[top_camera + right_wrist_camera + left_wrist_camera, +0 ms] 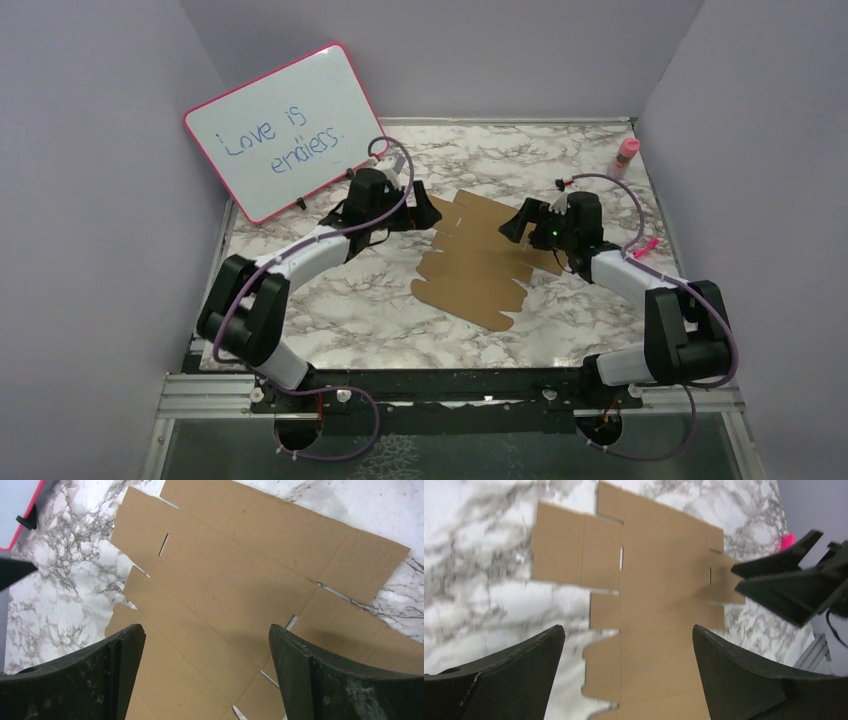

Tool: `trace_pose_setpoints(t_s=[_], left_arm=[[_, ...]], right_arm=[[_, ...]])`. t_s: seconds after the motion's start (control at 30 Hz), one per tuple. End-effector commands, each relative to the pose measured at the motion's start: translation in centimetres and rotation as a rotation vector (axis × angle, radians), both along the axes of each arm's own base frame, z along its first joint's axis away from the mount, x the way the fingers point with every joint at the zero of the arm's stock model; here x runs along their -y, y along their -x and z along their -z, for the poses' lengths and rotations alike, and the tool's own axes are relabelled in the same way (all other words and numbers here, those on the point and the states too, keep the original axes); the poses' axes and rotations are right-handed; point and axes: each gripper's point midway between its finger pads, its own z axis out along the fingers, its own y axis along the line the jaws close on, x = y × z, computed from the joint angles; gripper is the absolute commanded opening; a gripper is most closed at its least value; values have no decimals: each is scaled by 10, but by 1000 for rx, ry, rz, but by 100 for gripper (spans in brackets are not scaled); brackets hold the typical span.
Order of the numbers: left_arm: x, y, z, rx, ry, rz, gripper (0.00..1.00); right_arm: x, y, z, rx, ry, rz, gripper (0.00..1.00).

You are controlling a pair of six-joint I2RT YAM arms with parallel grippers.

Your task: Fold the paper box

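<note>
The left claw [629,630] is hovering wide open over the paper box [472,268], gripping nothing, and the right claw [206,630] is gaping just as wide over its opposite edge, also empty. The paper box is lying flat and unfolded on the marble table [340,300] between both claws, its brown notched flaps and slits facing up.

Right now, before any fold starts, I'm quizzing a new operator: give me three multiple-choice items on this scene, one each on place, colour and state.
1. The paper box lies: A) on the table below the left pincer and right pincer; B) on the floor; C) atop an arm.
2. The whiteboard frame is: A) green; B) pink; C) black.
3. The paper box is: A) closed; B) half folded; C) flat.
Key: 1A, wrist views look down on it; 2B, its rim is pink; 3C, every flap lies level.
</note>
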Motion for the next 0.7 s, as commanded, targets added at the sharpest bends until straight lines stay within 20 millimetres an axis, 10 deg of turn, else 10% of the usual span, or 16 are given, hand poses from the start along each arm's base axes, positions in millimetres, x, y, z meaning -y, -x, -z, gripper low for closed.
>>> trace_pose_setpoints(t_s=[0.0,0.27,0.67], left_arm=[[25,-56,-9,83,-3,26,99],[63,-93,30,0,29,109,99],[45,-67,69,-72,-28,109,99]], right_arm=[[-9,-18,-12,69,-44,-17,100],[-14,-21,9,30,-59,-31,100],[-32,-23,31,-45,-110,-126,100]])
